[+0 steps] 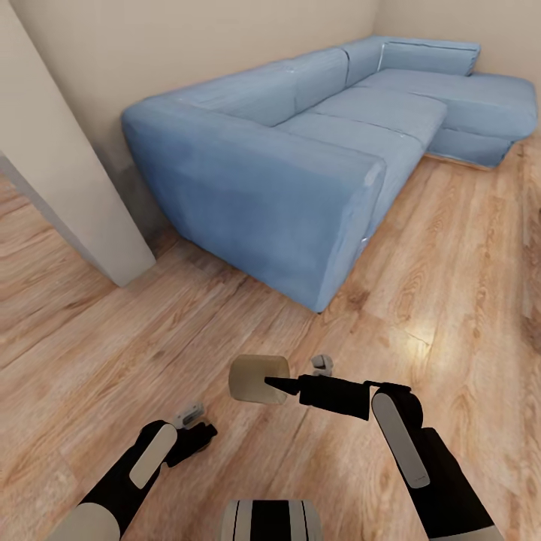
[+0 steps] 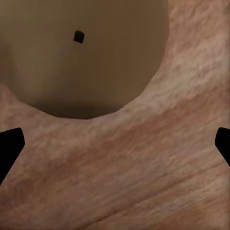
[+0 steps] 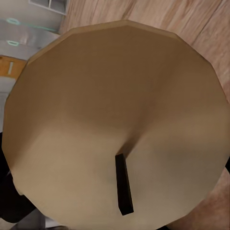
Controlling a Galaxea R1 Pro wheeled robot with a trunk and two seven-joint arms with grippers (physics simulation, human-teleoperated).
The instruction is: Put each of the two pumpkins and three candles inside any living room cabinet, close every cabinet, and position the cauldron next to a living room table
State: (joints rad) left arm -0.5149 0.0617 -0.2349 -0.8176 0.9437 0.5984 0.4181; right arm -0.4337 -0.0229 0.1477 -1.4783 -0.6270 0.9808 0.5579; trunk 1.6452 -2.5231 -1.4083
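Now the right gripper (image 1: 272, 383) holds a candle (image 1: 259, 379), a pale beige cylinder, out in front of the robot and above the wooden floor (image 1: 451, 300). In the head view one dark finger lies across the candle's side, so the jaws pinch the candle. In the right wrist view the candle (image 3: 120, 96) is very close to the camera; its round flat end faces the lens and a short black wick (image 3: 123, 184) stands out of it. The left gripper (image 1: 197, 438) hangs lower and nearer to the robot, at the left of the candle and apart from it. In the left wrist view its two black fingertips (image 2: 9, 148) stand far apart at the edges of the picture with only floor (image 2: 143, 167) between them, so the jaws are spread and hold nothing. The same view shows the candle (image 2: 86, 57) from its wick end, with the small black wick (image 2: 78, 36) in the middle. A big blue corner sofa (image 1: 300, 150) stands ahead against the beige wall (image 1: 150, 45), and a pale wall corner (image 1: 60, 188) rises at the left. The pumpkins and the cauldron cannot be seen from here.
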